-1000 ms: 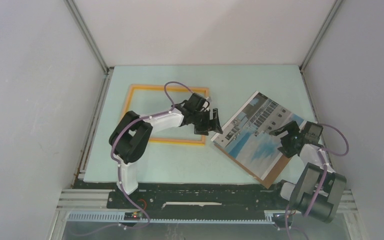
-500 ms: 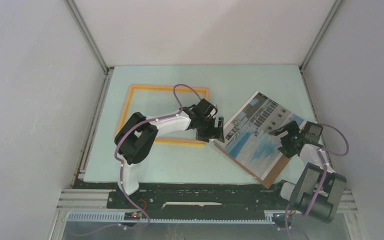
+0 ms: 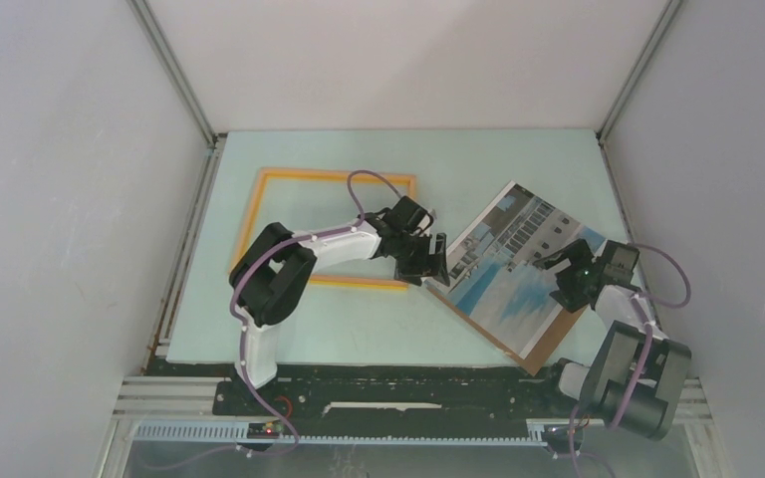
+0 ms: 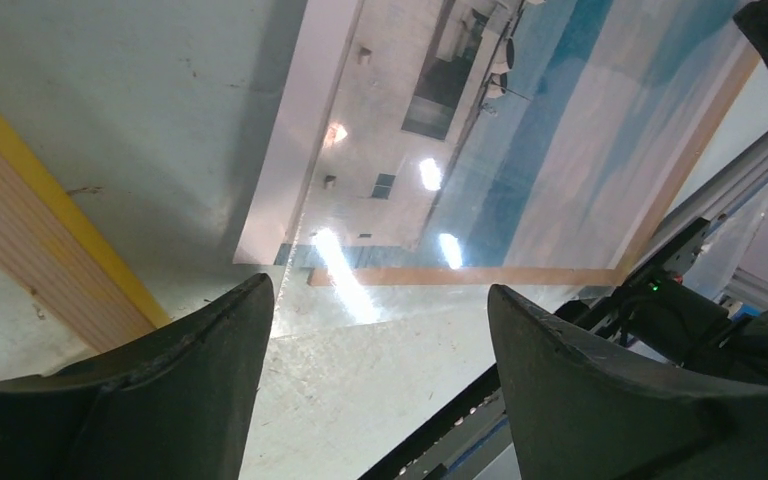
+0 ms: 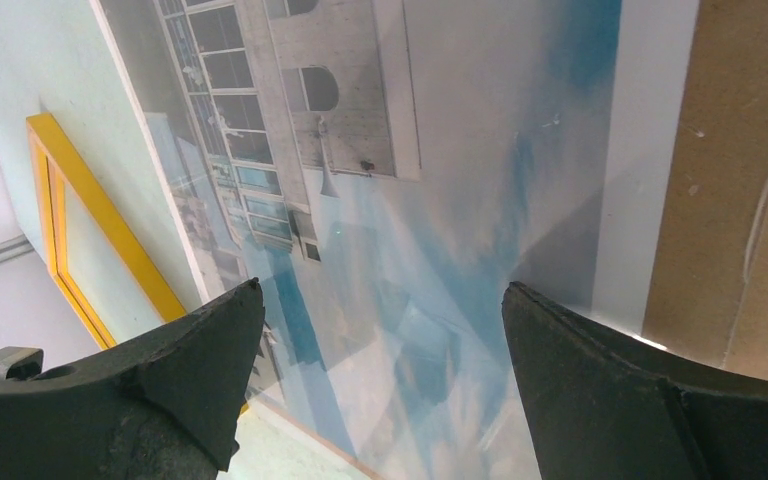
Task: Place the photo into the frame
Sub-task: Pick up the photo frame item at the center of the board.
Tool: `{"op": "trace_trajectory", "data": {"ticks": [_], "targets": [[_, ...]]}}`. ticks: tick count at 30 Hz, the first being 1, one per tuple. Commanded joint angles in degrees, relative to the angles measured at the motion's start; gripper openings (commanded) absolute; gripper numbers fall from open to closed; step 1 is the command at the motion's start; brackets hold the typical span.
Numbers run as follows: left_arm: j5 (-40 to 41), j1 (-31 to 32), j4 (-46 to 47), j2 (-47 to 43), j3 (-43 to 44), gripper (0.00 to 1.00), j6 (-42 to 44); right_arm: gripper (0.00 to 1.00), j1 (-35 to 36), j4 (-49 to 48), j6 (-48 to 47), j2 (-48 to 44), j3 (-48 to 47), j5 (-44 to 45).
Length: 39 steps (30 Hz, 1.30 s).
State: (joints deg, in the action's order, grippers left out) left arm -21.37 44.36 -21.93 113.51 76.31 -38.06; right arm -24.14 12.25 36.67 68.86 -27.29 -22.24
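Note:
The photo (image 3: 503, 267) lies picture side up and tilted on a brown backing board (image 3: 550, 342) at the right of the table. The frame (image 3: 259, 199), with its yellow-orange rim, lies flat at the left. My left gripper (image 3: 436, 265) is open just off the photo's left corner, low over the table between frame and photo. In the left wrist view the photo (image 4: 520, 130) and the frame rim (image 4: 50, 250) lie ahead of the open left gripper (image 4: 380, 300). My right gripper (image 3: 561, 281) hovers open over the photo's right part, with the photo (image 5: 440, 200) between its fingers (image 5: 200, 350) and nothing held.
The backing board (image 5: 740, 180) sticks out past the photo's right and near edges. Grey enclosure walls stand close on the left, back and right. A black rail (image 3: 408, 383) runs along the table's near edge by the arm bases.
My left gripper has moved a little nearer, staying between the frame's right rim and the photo's left corner. The right gripper has shifted only slightly.

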Motion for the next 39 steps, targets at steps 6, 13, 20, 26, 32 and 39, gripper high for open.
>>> {"op": "trace_trajectory", "data": {"ticks": [6,13,20,26,32,39], "targets": [[-5.9,-0.4,4.4,-6.7,-1.3,0.75,-3.1,0.97,1.7,0.3,0.3,1.1,1.8,0.7],[-12.5,-2.6,13.1,-9.1,-7.1,0.65,-8.4,0.97,2.3,0.4,0.0,0.6,1.7,0.0],[-17.7,-3.3,20.2,-6.5,-9.8,0.58,-13.1,0.97,2.4,0.1,0.1,0.4,1.7,-0.3],[-19.0,-3.4,29.9,-5.4,-13.9,0.5,-20.6,0.97,2.4,0.1,0.2,0.2,1.7,-0.3],[-17.9,-3.4,34.5,-4.4,-15.3,0.4,-23.7,0.97,2.4,0.0,0.2,0.1,1.7,-0.5],[-16.8,-3.1,23.3,0.3,-8.1,0.33,-15.9,0.97,2.5,0.4,0.1,-1.0,1.7,-0.1]]}}
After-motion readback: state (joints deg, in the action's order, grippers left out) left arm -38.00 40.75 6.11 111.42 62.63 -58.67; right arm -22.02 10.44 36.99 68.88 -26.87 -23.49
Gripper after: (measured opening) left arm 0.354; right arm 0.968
